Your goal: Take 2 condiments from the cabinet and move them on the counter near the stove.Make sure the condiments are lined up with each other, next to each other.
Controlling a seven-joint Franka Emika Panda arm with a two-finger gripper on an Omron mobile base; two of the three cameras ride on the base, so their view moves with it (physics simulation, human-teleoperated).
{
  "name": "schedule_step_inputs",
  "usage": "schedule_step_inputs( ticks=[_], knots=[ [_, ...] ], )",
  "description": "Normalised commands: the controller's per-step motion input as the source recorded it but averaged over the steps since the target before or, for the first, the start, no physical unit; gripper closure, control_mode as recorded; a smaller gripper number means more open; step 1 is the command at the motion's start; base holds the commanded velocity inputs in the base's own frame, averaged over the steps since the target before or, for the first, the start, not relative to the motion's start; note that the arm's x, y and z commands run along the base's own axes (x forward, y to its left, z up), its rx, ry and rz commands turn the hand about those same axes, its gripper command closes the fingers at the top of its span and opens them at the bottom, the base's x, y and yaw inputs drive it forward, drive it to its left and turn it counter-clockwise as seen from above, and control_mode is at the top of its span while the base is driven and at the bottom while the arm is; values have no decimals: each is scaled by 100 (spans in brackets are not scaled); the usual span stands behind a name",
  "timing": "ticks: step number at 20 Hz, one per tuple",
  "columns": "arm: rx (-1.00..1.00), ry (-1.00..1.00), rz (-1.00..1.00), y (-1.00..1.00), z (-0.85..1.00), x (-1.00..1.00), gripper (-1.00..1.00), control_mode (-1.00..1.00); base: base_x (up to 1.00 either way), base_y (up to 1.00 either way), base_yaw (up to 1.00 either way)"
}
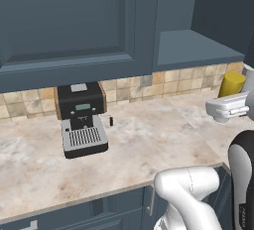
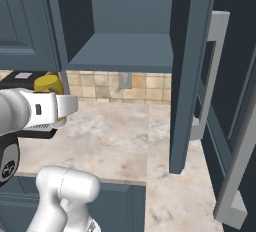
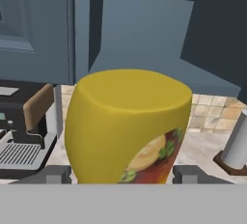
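One yellow bottle [image 3: 128, 126] sits right between the gripper's [image 3: 122, 174] two finger tips, filling the space in front of the hand, its red-orange label turned toward the lower right. The fingers stand wide on either side of it and look closed on its body, so I judge it is being held and carried. Behind the bottle, above the hand, the cabinet [image 3: 144, 39] stands open with its slate-blue shelf [image 2: 125, 51] bare. Off to the hand's left is a coffee machine [image 1: 82, 120]; to its right, a paper-towel roll [image 3: 237, 143]. Below lies the beige counter [image 1: 149, 135]. This seems to be the first condiment's trip out; the next move calls for taking it toward the stove and setting it upright, with room beside it for the shaker.
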Motion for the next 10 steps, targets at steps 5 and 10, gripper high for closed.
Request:
schedule_step_inputs(
  ticks=[5,10],
  knots=[
    [0,0,0,0,0,0,100,-100,0,0,0],
    [0,0,0,0,0,0,100,-100,0,0,0]
  ],
)
